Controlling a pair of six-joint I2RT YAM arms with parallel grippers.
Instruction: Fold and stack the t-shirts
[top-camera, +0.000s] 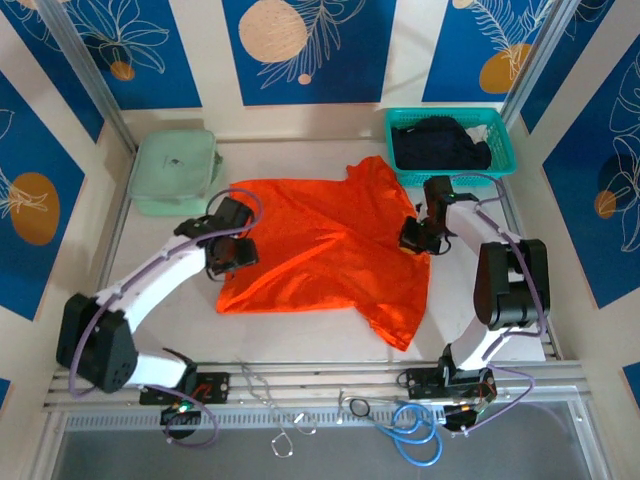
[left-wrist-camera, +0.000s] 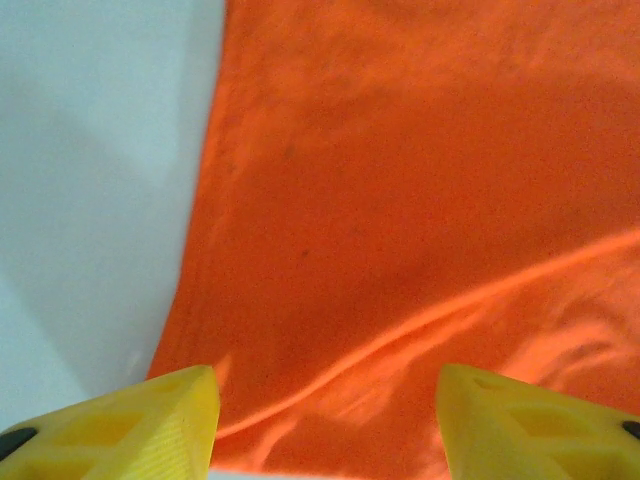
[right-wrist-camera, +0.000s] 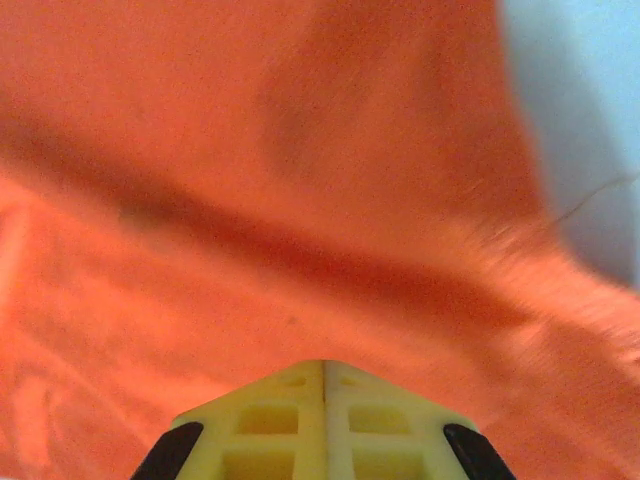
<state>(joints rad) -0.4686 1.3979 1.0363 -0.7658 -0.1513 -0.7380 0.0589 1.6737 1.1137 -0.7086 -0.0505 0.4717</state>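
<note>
The bright orange t-shirt (top-camera: 320, 255) lies spread on the white table (top-camera: 290, 335), with one sleeve reaching toward the back (top-camera: 372, 178). My left gripper (top-camera: 235, 252) is at the shirt's left edge. It is open, and its yellow fingers (left-wrist-camera: 180, 415) straddle the cloth (left-wrist-camera: 400, 200) with nothing pinched. My right gripper (top-camera: 412, 238) is at the shirt's right edge. Its jaws are pressed together, tips (right-wrist-camera: 325, 365) at the orange fabric (right-wrist-camera: 250, 150), shut on nothing. The black t-shirt (top-camera: 440, 145) lies bunched in the teal basket.
The teal mesh basket (top-camera: 500, 135) stands at the back right and a pale green lidded box (top-camera: 175, 170) at the back left. Loose cables (top-camera: 410, 430) lie along the near rail. Bare table shows in front of the shirt.
</note>
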